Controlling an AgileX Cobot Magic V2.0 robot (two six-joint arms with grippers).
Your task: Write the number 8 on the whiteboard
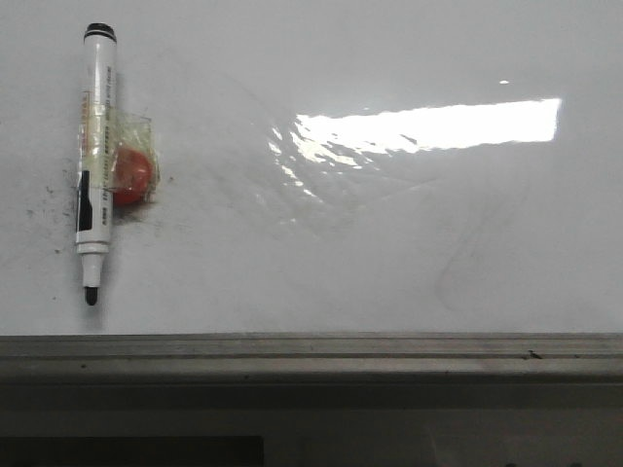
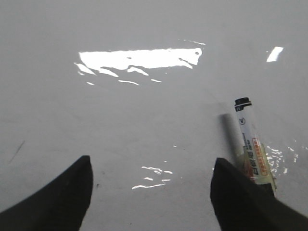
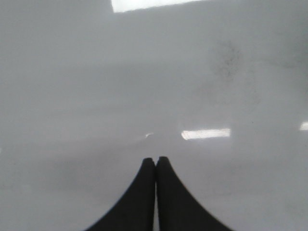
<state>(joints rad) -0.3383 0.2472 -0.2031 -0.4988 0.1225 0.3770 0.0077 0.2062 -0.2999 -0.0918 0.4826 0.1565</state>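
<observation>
Whiteboard: the whiteboard (image 1: 389, 243) stands upright as the working surface, glossy white with a strong bar of glare, and a grey metal ledge (image 1: 311, 355) runs along its bottom edge.
Number 8: no figure is drawn on the board; I see only small black specks near the marker and a faint grey curved smear toward the right, so I judge that the writing has not begun.
Marker: a white marker (image 1: 95, 165) with black ends hangs on the board at the far left in the front view, its bare tip pointing toward the ledge. It has no cap on the tip, so it looks ready to write as soon as it is lifted.
Red object: a small red round thing (image 1: 131, 175) touches the barrel on its right side, under clear tape that wraps both. What it is, I cannot tell; perhaps it gives a thicker place for gripping.
Left gripper: the left gripper (image 2: 151, 180) is spread wide and holds nothing. In its wrist view the marker (image 2: 250, 144) lies just beside one finger, not between the two, so I judge that it is placed here for reaching the marker.
Right gripper: the right gripper (image 3: 155, 161) is clenched, fingertips together, with nothing between them, over bare board; it seems to wait aside.
Next need: the left gripper must shift sideways until the barrel is between its fingers.
</observation>
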